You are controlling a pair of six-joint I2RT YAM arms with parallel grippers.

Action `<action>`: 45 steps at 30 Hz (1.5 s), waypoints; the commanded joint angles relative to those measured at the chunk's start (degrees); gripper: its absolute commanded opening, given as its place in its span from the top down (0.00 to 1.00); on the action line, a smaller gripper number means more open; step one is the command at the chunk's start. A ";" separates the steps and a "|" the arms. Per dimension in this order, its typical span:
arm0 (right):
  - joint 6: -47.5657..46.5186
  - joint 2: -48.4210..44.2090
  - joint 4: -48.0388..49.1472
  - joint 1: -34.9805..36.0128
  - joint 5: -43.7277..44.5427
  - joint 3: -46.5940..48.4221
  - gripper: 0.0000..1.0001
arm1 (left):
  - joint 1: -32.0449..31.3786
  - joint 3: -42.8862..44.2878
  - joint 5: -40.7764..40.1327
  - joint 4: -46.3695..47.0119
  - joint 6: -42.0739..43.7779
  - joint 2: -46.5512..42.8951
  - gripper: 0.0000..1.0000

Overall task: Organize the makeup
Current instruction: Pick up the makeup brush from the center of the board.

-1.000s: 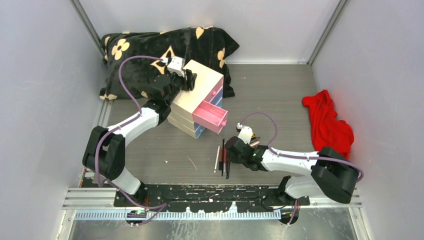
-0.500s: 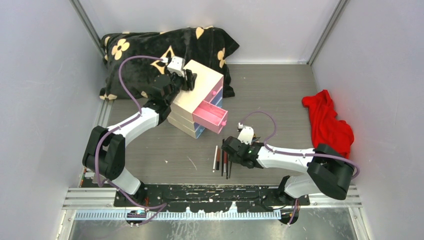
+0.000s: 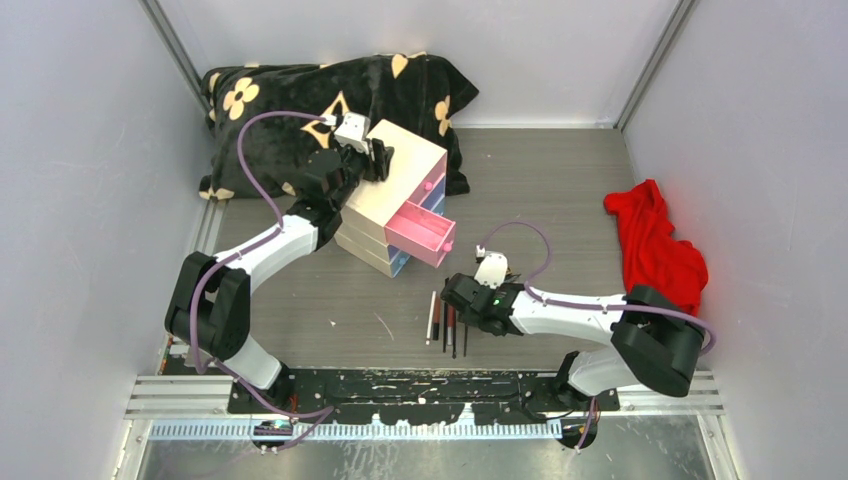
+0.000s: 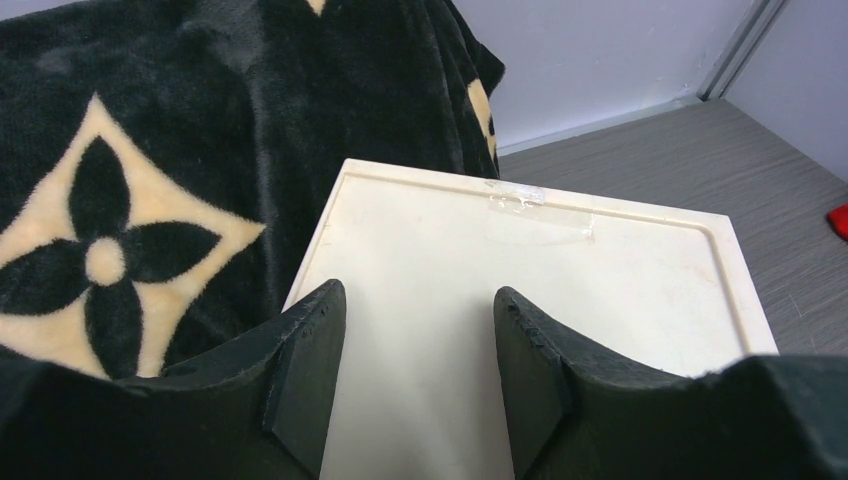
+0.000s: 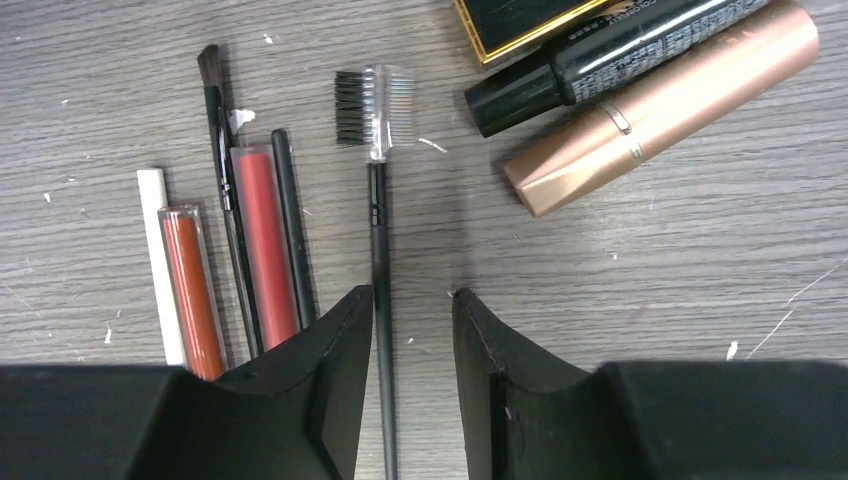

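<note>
The makeup lies on the table by my right gripper (image 3: 462, 296). In the right wrist view a black brow comb-brush (image 5: 378, 170) lies between my open fingers (image 5: 340, 345), close to the left one. Left of it lie a thin black pencil (image 5: 290, 220), a red tube (image 5: 262, 245), a thin brush (image 5: 222, 180), an orange-red tube (image 5: 192, 285) and a white stick (image 5: 157, 250). A black tube (image 5: 610, 55), a gold tube (image 5: 665, 105) and a black-gold compact (image 5: 520, 18) lie at upper right. My left gripper (image 4: 420, 330) is open over the cream box top (image 4: 560, 270).
The cream drawer box (image 3: 395, 195) has its pink drawer (image 3: 420, 235) pulled open toward the right. A black flowered pillow (image 3: 320, 100) lies behind it. A red cloth (image 3: 655, 245) lies at the right wall.
My right gripper has barely moved, still by the row of pencils. The left arm has not moved.
</note>
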 commanded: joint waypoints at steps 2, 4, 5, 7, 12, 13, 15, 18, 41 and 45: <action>-0.19 0.25 -0.52 1.03 3.04 3.22 0.60 | 1.24 -6.94 -1.37 -25.41 -5.86 7.30 0.43; -0.37 0.47 -0.59 1.08 2.96 3.33 0.60 | 1.22 -6.95 -1.20 -25.32 -5.87 7.41 0.43; -0.32 0.72 -0.45 1.13 2.84 3.40 0.60 | 1.24 -6.89 -1.20 -25.31 -5.91 7.37 0.43; 0.04 1.17 -0.65 1.13 2.63 3.17 0.60 | 1.20 -6.93 -1.13 -25.38 -5.91 7.36 0.43; 1.59 2.47 -2.88 1.19 2.52 2.84 0.63 | 1.22 -7.07 -1.59 -25.49 -5.71 6.85 0.43; 1.62 2.73 -3.24 1.14 2.37 2.87 0.62 | 1.20 -7.12 -1.62 -25.49 -5.66 6.83 0.43; 1.62 3.40 -4.10 1.15 1.96 3.17 0.63 | 1.24 -7.07 -1.55 -25.57 -5.65 6.66 0.43; 1.31 4.97 -5.54 1.18 1.17 4.02 0.64 | 1.32 -7.13 -1.63 -25.66 -5.48 6.51 0.43; 5.42 0.22 -9.66 1.15 1.59 -0.86 0.68 | 1.32 -7.36 -1.29 -25.24 -5.41 6.32 0.43; 5.17 0.33 -9.17 1.15 1.43 -1.12 0.68 | 1.33 -7.49 -1.50 -25.23 -5.37 6.10 0.43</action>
